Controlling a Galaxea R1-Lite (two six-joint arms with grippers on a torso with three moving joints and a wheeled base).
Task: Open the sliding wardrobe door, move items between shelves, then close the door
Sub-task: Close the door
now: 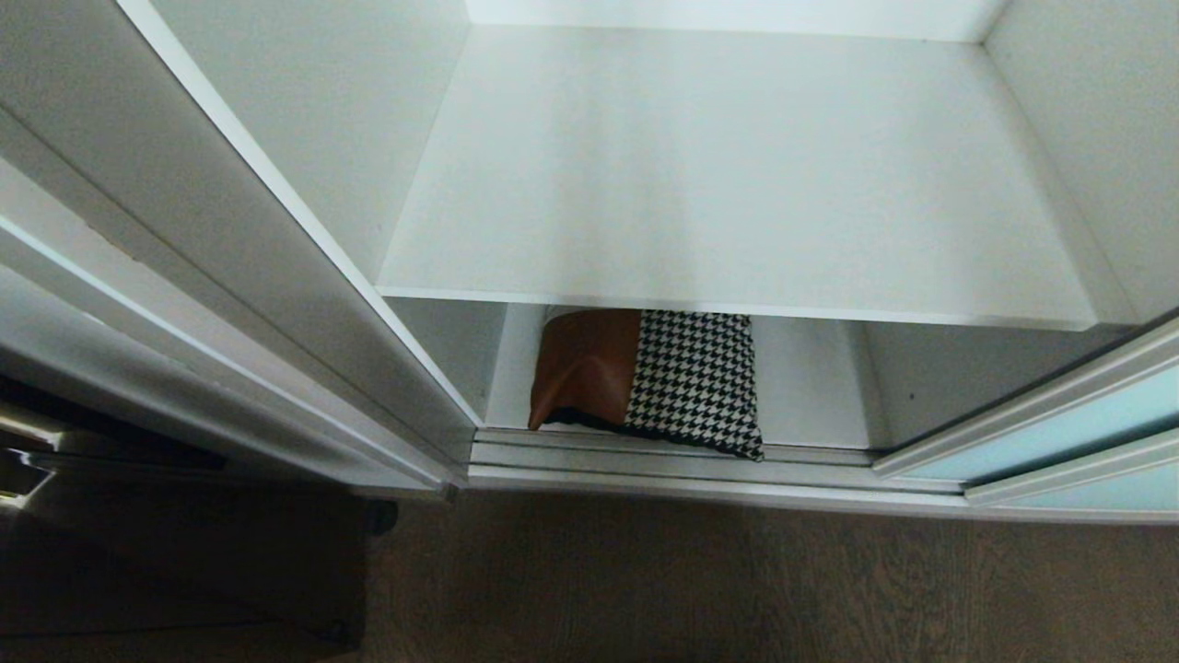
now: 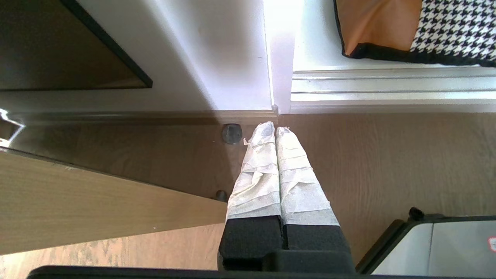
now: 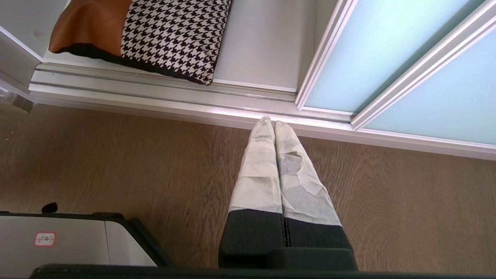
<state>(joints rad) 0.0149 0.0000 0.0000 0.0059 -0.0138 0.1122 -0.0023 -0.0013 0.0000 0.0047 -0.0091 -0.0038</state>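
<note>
**Sliding wardrobe door open, cushion waiting on the lower shelf**

The sliding wardrobe door stands pushed to your right, leaving the opening clear. Inside, the upper shelf is bare, and the lower shelf beneath it carries the cushion at its front edge, toward the left corner, its black-edged corner just reaching the door track.

The coming reach turns on this: the cushion lies ahead of both hands and lower left of centre, its long side running along the shelf's front edge. I judge your left hand the farther; it hangs over the floor by the wardrobe's left post, fingers pressed together, holding nothing. Your right hand, also pressed shut and empty, hangs by the door's frame, nearer the cushion.

Only the head view shows the upper shelf; only the wrist views show either hand.
</note>
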